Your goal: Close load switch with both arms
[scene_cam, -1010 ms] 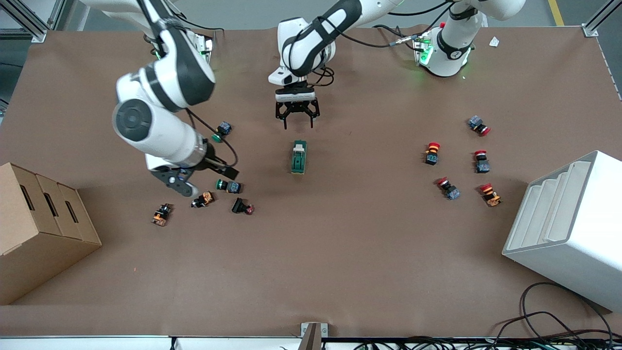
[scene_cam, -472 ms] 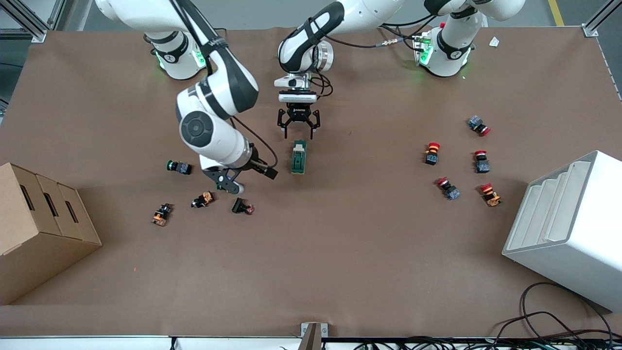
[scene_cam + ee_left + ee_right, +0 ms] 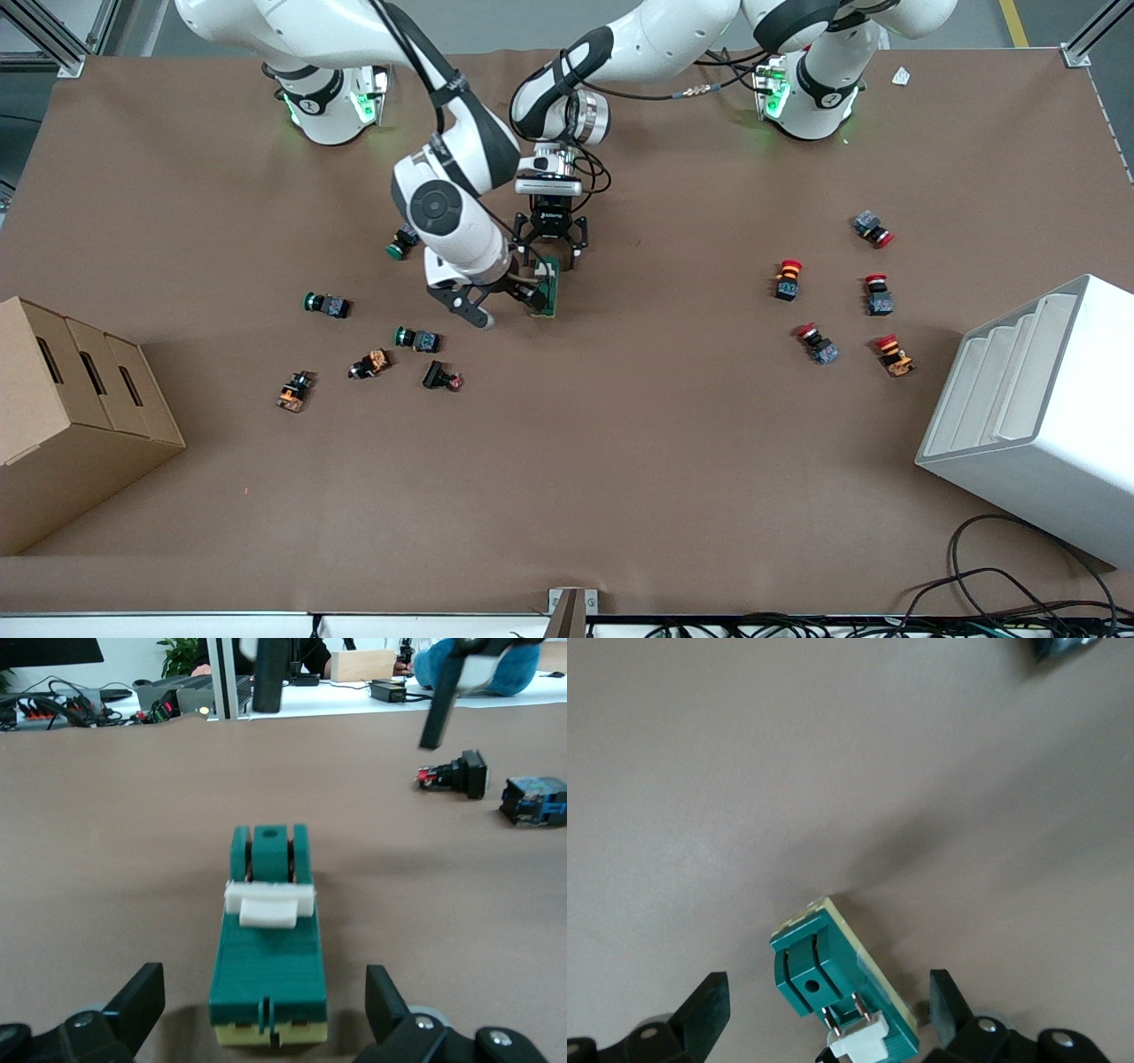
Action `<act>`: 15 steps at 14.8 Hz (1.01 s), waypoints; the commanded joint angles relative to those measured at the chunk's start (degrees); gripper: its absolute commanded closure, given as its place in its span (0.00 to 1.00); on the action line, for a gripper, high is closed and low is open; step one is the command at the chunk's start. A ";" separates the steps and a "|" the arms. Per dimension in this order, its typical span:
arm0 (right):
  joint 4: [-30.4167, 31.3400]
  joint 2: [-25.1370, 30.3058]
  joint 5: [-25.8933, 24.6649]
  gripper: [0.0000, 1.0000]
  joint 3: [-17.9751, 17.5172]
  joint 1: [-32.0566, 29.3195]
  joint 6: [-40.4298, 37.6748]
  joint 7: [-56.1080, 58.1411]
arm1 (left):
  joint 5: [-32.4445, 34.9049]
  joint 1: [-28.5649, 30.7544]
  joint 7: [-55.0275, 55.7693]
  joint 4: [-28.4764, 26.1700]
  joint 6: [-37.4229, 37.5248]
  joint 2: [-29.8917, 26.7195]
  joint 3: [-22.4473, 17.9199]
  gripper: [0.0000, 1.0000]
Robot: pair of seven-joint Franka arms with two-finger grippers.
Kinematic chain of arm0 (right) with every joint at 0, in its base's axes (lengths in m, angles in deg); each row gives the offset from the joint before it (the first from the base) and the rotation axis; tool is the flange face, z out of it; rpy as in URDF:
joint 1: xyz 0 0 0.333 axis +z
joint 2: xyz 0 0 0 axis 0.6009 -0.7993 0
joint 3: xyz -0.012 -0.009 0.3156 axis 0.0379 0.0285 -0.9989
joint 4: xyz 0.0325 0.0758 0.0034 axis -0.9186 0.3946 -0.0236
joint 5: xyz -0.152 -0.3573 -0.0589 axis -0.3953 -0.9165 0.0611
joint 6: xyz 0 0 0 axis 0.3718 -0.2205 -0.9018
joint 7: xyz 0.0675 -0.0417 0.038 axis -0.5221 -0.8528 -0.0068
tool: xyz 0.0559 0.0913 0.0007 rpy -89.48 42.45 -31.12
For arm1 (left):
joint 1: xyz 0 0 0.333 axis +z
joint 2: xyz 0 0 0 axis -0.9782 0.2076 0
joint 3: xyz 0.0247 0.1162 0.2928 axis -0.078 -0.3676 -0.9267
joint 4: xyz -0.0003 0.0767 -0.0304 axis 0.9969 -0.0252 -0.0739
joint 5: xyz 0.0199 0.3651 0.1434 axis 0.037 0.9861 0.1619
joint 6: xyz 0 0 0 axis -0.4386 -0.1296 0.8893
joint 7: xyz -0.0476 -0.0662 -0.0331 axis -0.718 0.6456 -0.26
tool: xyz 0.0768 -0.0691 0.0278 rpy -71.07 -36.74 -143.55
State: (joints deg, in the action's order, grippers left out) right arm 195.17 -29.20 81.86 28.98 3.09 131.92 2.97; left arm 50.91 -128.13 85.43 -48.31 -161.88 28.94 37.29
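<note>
The load switch (image 3: 548, 292) is a dark green oblong block with a white lever, lying near the table's middle. My left gripper (image 3: 551, 256) is open and low over the switch's end farther from the front camera. In the left wrist view the switch (image 3: 268, 970) lies between the spread fingers (image 3: 135, 1003), which do not touch it, and the lever (image 3: 268, 903) points up. My right gripper (image 3: 529, 296) is open at the side of the switch toward the right arm's end of the table. In the right wrist view the switch (image 3: 824, 970) sits between the open jaws.
Green-capped and orange push buttons (image 3: 416, 338) lie scattered toward the right arm's end, red-capped ones (image 3: 787, 278) toward the left arm's end. A cardboard box (image 3: 71, 416) and a white stepped bin (image 3: 1036, 416) stand at the table's two ends.
My right arm has swung from over the push buttons across to the load switch. My left gripper has come down closer onto the switch's end. The switch has not moved.
</note>
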 commanded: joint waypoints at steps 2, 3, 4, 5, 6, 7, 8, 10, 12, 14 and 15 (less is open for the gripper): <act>0.51 -2.08 1.42 0.00 0.52 2.95 3.19 -1.53 | 0.26 -1.92 1.28 2.60 2.16 2.33 -0.37 0.00; 0.51 -2.78 1.42 0.00 0.52 3.48 3.98 -2.40 | 0.08 -2.00 1.37 3.48 2.16 3.03 -0.37 0.00; 0.51 -3.22 1.42 0.00 0.52 4.35 4.42 -3.89 | -0.01 -2.09 1.37 3.66 2.25 3.30 -0.37 0.00; 0.42 -3.66 1.42 0.00 0.52 4.97 5.04 -4.51 | -0.01 -2.01 1.37 3.57 2.42 3.39 -0.37 0.00; 0.51 -4.27 1.42 0.00 0.52 5.50 6.09 -5.22 | -0.10 -2.01 1.37 3.57 2.51 3.39 -0.37 0.00; 0.51 -5.06 1.42 0.00 0.52 6.11 6.88 -6.35 | -0.10 -2.01 1.37 3.57 2.51 3.39 -0.37 0.00; 0.51 -5.33 1.42 0.00 0.52 6.64 7.24 -7.24 | -0.10 -2.01 1.37 3.57 2.60 3.39 -0.37 0.00; 0.42 -5.51 1.42 0.00 0.52 7.26 7.24 -8.82 | -0.10 -2.01 1.37 3.49 2.60 3.39 -0.37 0.00; 0.33 -5.51 1.42 0.00 0.43 7.96 7.24 -10.23 | -0.10 -2.01 1.37 3.40 2.60 3.57 -0.37 0.00; 0.24 -5.51 1.42 0.00 0.43 8.31 7.24 -11.37 | 0.08 -2.01 1.37 3.31 3.04 3.74 -0.37 0.00; 0.16 -5.51 1.42 0.00 0.43 8.49 7.24 -11.81 | 0.08 -2.01 1.37 3.31 3.04 3.74 -0.37 0.00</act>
State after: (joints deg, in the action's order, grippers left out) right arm 195.03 -35.04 81.88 29.00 10.36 138.66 -7.32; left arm 51.01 -129.51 86.56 -46.66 -159.03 30.62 37.29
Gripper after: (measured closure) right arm 0.000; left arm 0.000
